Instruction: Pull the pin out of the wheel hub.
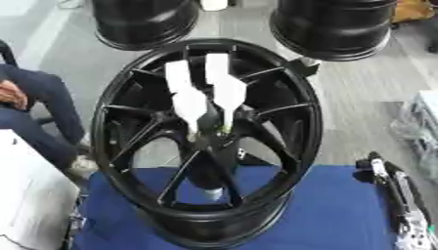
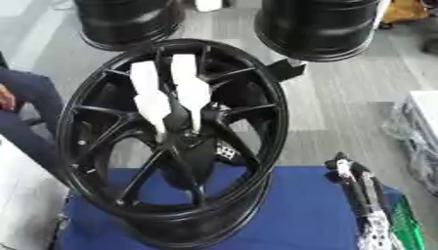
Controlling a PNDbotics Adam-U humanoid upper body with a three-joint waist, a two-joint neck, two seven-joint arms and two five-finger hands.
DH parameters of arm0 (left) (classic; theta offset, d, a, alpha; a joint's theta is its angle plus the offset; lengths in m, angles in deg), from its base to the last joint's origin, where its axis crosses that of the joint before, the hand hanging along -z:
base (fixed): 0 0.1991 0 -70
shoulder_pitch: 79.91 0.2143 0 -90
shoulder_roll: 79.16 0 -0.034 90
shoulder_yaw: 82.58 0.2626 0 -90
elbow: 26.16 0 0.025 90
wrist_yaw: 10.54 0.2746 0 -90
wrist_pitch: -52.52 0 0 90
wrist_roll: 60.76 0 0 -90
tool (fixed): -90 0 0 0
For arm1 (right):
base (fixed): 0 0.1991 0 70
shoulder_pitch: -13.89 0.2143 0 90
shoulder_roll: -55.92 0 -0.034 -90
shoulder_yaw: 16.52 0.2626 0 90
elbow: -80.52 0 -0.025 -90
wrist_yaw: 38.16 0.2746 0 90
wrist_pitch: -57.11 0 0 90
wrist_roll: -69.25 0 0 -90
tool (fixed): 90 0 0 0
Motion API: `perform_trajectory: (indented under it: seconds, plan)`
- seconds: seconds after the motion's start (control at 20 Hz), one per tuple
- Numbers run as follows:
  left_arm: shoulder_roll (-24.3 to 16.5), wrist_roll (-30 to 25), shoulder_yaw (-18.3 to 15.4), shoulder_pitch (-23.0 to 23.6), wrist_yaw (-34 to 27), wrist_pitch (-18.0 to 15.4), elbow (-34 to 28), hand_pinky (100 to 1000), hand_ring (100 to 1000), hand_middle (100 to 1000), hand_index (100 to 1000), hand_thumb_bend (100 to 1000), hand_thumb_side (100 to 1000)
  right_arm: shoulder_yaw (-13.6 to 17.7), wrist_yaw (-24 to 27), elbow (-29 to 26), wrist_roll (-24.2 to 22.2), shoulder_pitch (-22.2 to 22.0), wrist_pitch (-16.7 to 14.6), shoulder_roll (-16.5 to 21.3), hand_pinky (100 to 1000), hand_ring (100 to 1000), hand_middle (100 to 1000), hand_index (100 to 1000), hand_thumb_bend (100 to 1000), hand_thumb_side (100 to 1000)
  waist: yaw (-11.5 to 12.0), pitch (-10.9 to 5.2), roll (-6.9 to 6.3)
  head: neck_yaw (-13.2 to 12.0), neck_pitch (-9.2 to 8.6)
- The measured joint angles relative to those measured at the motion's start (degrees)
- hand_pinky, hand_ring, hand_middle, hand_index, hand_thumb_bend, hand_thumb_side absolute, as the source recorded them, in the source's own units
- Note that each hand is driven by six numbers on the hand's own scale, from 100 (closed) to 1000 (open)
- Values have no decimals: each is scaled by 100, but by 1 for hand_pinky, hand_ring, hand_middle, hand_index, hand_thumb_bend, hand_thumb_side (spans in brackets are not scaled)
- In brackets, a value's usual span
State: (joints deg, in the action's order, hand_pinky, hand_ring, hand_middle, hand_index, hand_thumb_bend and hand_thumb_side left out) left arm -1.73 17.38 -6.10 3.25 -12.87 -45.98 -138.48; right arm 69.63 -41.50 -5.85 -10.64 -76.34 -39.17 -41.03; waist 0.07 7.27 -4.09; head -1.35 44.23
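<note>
- Starting with the left eye view: what's the surface and the room?
- Blue-covered worktop (image 1: 334, 210) in front, grey plank floor (image 1: 359, 88) behind it.
- Wheel hub?
- Black multi-spoke wheel (image 1: 116, 117) lies on the blue cover, face up. The hub (image 1: 209, 134) is at its middle, where the spokes meet.
- Pin?
- Two white tapered pieces (image 1: 224, 83) run down side by side from the upper rim and narrow into the hub. Can't tell which part is the pin. There's a small pale tip (image 1: 212, 194) low between the spokes, too unclear to name.
- Counts?
- One wheel on the worktop and two more black rims (image 1: 145, 22) on the floor at the far edge. Two white pieces.
- Right eye view?
- The right robot hand (image 2: 358, 195) is at the lower right corner over the blue cover, well apart from the wheel. Its fingers are up and relaxed and it holds nothing.
- Left robot hand?
- I can't see it in either view.
</note>
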Motion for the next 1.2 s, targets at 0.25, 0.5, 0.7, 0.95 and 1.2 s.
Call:
perform_trajectory:
  seconds: [0.25, 0.5, 0.7, 0.95, 1.2]
  plan:
    - [-725, -431, 720, -688, 449, -461, 312, 768, 753, 729, 847, 649, 532, -2, -26, 16, 4, -34, -4, 37, 666, 581, 565, 594, 100, 847, -38, -79, -34, 47, 0]
    - [-1429, -873, 1426, -1387, 893, -905, 932, 773, 756, 750, 878, 703, 511, -7, -35, 35, -6, -41, -2, 37, 666, 581, 565, 593, 100, 852, -88, -106, -4, 54, 0]
    - [-2024, -1243, 1970, -1992, 1261, -1276, 1316, 771, 749, 740, 873, 698, 503, -47, -35, 37, -41, -51, -1, 36, 665, 580, 564, 593, 100, 857, -173, -132, 37, 75, 0]
    - [-2552, -1609, 2480, -2737, 1351, -1739, 1752, 766, 741, 726, 863, 688, 504, -113, -34, 38, -103, -35, -2, 33, 665, 581, 565, 593, 100, 862, -250, -133, 69, 67, 0]
    - [-2261, -2019, 2859, -3455, 1496, -2156, 2409, 762, 715, 704, 859, 690, 509, -136, -33, 40, -133, -32, -1, 31, 664, 580, 564, 593, 100, 862, -255, -153, 71, 66, 0]
